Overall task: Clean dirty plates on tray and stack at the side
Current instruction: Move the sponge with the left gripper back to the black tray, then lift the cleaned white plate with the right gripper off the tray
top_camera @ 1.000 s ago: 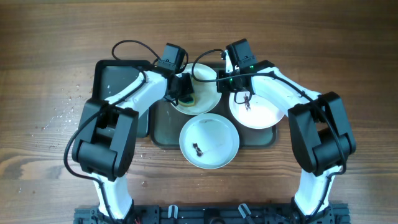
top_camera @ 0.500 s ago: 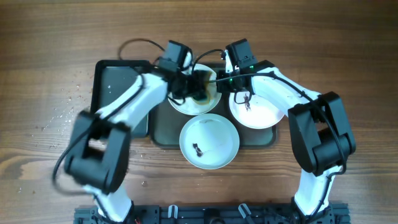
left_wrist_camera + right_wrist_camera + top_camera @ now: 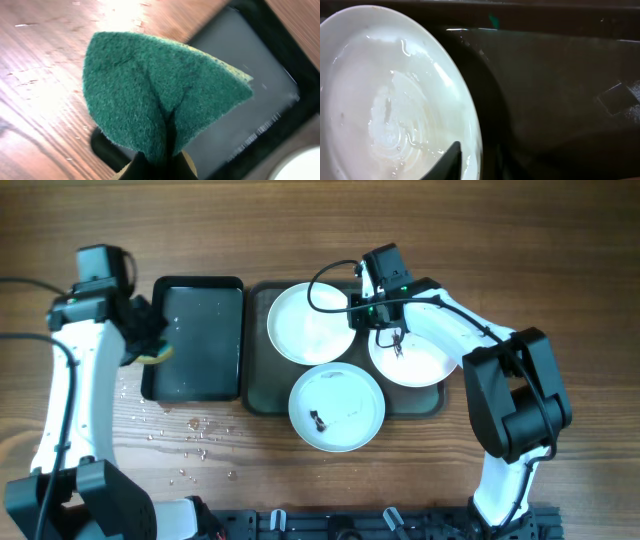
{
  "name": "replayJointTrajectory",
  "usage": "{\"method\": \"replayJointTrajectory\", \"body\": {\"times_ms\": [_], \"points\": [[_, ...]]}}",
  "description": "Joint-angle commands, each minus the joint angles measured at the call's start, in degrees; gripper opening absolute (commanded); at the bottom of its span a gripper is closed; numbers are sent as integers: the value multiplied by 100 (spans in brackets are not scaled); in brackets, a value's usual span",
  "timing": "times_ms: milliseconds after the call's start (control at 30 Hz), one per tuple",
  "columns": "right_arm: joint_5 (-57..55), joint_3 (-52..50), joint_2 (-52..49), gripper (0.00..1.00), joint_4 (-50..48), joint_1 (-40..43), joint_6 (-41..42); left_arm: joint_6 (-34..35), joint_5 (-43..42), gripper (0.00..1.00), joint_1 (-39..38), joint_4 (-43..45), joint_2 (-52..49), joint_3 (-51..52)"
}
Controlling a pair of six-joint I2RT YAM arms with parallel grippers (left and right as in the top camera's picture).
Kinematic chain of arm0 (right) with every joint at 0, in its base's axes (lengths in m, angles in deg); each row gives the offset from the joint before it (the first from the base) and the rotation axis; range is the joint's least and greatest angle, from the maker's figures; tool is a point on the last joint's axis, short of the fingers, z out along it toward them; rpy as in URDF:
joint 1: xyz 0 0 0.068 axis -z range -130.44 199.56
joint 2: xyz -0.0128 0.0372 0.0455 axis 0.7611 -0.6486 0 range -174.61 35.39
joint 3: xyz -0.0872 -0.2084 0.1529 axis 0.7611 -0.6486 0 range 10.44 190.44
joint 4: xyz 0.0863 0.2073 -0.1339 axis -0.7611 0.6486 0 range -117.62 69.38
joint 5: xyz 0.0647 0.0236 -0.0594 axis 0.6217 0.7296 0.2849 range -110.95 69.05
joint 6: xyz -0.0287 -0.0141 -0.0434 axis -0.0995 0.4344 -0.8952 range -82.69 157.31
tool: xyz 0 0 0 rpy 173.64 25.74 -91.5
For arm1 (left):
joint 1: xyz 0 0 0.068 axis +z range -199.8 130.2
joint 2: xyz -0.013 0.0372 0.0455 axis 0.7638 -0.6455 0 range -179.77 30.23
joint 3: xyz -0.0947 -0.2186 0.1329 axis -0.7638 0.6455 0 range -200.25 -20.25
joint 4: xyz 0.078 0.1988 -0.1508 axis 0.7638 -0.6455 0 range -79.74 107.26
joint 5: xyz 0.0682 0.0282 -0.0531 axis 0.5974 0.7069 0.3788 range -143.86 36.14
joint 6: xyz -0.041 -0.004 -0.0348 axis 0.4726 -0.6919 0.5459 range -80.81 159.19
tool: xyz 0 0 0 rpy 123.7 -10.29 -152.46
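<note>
Three white plates lie on the brown-grey tray. The back-left plate looks wet and free of smudges; it fills the left of the right wrist view. The right plate has a dark mark near its centre. The front plate has a small dark smudge. My right gripper is closing on the back-left plate's right rim, one finger lying inside the rim. My left gripper is shut on a green and yellow sponge over the black tray's left edge.
A smaller black tray with a wet floor lies left of the big tray; it also shows in the left wrist view. Water drops dot the wooden table in front of it.
My left arm has swung left with the sponge, from the back-left plate to the black tray's left edge. That plate is now uncovered. The right arm has not moved.
</note>
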Motion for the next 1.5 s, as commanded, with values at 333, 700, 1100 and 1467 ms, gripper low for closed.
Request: {"method": "replayJointTrajectory", "body": {"times_ms": [333,700,1100,1467], "points": [[219,-225,136,4,-122,-44,160,-1718,-1934,4,367,1281,101,1189],[603,299,505,4,-33,-39,313,-1851,-2190,4,367,1565,101,1412],[245,577,975,5,192,-289,1069,-1856,-2376,4,367,1574,101,1412],[-1189,992,975,5,199,-1604,1281,-1858,-2374,4,367,1576,101,1412]]}}
